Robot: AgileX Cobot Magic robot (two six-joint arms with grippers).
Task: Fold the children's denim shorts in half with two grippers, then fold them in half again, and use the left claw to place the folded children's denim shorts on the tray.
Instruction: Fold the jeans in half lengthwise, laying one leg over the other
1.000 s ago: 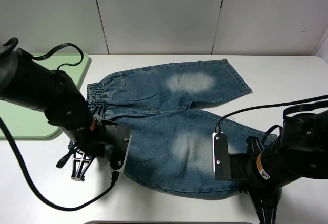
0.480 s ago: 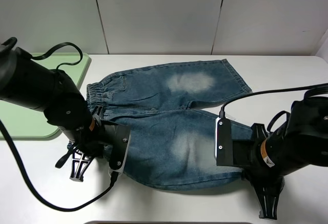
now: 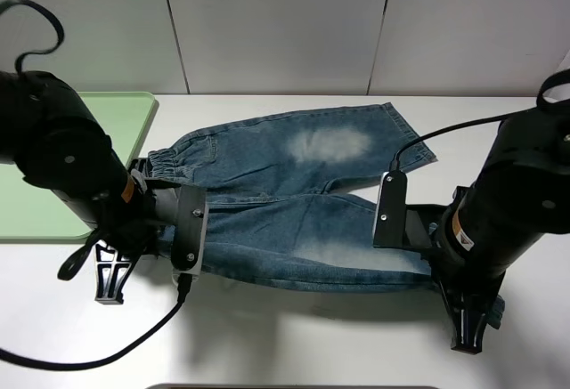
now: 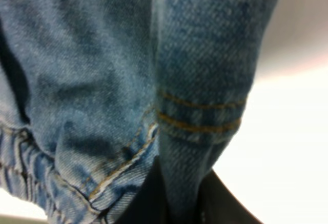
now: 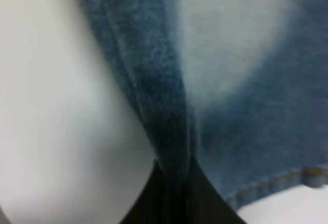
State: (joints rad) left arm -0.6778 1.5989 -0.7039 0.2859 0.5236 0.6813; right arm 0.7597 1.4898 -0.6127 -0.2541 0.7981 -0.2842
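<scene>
This looks like the first fold. The left claw (image 4: 177, 206) pinches the waistband end of the children's denim shorts (image 3: 312, 153), and the right claw (image 5: 174, 198) pinches the near leg's hem. The shorts lie in the middle of the white tabletop (image 3: 294, 336), right of the green tray (image 3: 125, 113), with their near edge held up. Both arms bend low at the near side. Next they should carry that edge to the far side and lay it on the other leg.

- Looks like a robot lab or test bench.
- Plain white table (image 3: 294, 344), backed by a pale wall (image 3: 276, 24) of seamed panels.
- Two bulky black arms with trailing cables — left arm (image 3: 62, 153), right arm (image 3: 525, 184) — reach over the table.
</scene>
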